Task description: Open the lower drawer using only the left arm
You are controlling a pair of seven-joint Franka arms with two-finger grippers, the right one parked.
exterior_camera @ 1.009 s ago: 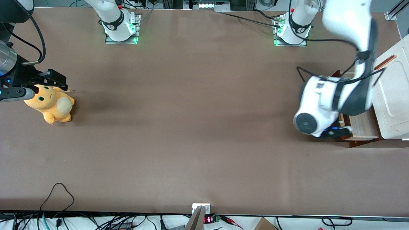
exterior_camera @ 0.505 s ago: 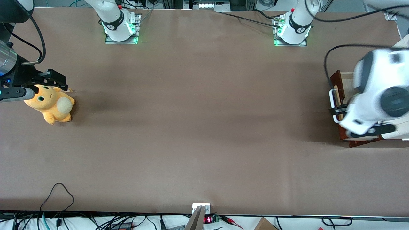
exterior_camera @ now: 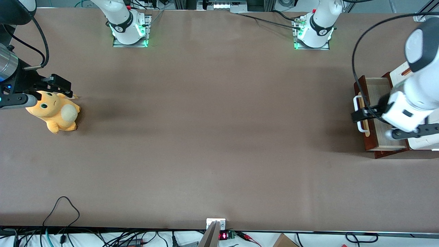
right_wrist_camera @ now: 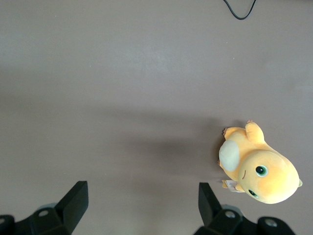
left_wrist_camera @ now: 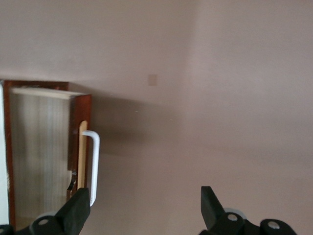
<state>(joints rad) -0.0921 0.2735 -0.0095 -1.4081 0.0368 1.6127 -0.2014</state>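
Raised since earlier, left arm point(exterior_camera: 416, 97), tool point(left_wrist_camera: 142, 208) spread apart above lower drawer point(exterior_camera: 375, 113) handle

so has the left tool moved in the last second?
Yes. The left arm has swung over the cabinet top, carrying the tool to above the lower drawer's white handle, fingers open.

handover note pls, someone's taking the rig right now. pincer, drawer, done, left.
Pincer: open, holding nothing, above the white handle of the lower drawer; left arm hangs over the drawer.
Lower drawer: pulled out from the white cabinet at the working arm's end of the table, pale wood inside showing.
Done: drawer looks open.
Left: probably just confirm it is out enough and retract the arm.
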